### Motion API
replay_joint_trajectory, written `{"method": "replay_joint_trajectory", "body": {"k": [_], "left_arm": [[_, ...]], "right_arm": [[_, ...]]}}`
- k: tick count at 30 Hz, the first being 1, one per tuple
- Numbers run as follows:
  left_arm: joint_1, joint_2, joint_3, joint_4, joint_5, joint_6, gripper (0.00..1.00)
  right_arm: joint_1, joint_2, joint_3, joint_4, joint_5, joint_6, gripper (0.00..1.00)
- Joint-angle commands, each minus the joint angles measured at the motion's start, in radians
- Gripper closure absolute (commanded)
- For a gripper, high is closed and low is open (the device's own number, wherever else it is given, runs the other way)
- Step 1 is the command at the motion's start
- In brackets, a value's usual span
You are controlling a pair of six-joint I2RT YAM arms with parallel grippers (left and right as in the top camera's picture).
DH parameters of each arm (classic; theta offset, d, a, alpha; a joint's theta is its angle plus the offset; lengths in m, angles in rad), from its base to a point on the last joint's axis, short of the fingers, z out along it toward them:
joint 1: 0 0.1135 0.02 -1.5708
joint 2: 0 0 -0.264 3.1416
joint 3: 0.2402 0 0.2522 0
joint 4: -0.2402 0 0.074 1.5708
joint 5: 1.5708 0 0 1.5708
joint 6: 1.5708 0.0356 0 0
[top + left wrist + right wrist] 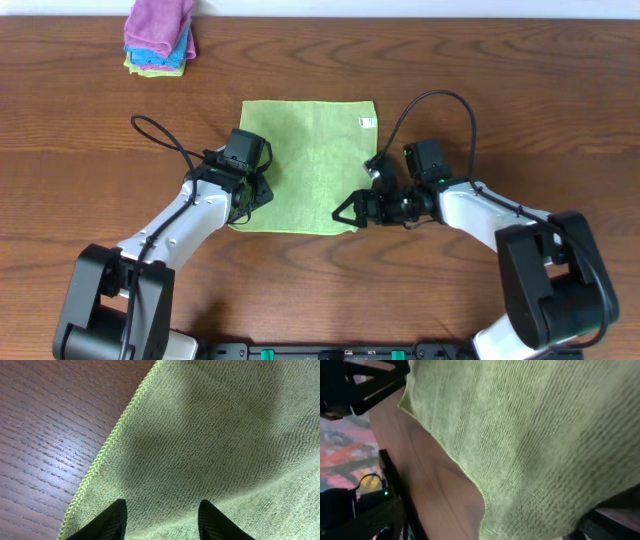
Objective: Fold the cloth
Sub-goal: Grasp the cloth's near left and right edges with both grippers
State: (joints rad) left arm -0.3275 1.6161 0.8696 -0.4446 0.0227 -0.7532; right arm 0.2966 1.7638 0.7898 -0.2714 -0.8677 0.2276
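Note:
The lime-green cloth [312, 160] lies flat on the wooden table, with its white tag [366, 123] at the far right corner. My left gripper [250, 188] is low over the cloth's near-left part. In the left wrist view its fingers [161, 510] stand apart with cloth [210, 435] between them, just inside the stitched left edge. My right gripper [348, 210] is at the near-right corner. In the blurred right wrist view the cloth [545, 430] fills the space between the spread fingers [490, 527].
A stack of folded purple, blue and yellow-green cloths [160, 38] sits at the far left of the table. Bare wood [520, 90] surrounds the green cloth. The near table edge lies just behind both arm bases.

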Motion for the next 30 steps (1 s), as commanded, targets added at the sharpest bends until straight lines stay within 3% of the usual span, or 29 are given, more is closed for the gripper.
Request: {"method": "replay_joint_trajectory", "body": {"k": [1, 15, 30], "left_arm": [[0.000, 0.014, -0.003, 0.001, -0.004, 0.018, 0.53], [0.000, 0.013, -0.003, -0.043, -0.011, 0.077, 0.53], [0.000, 0.013, -0.003, -0.045, -0.010, 0.076, 0.53]], "right_arm": [[0.013, 0.032, -0.017, -0.009, -0.020, 0.012, 0.04], [-0.040, 0.007, -0.006, -0.054, -0.087, 0.042, 0.09], [-0.112, -0.137, -0.005, -0.089, -0.087, 0.037, 0.12]]}}
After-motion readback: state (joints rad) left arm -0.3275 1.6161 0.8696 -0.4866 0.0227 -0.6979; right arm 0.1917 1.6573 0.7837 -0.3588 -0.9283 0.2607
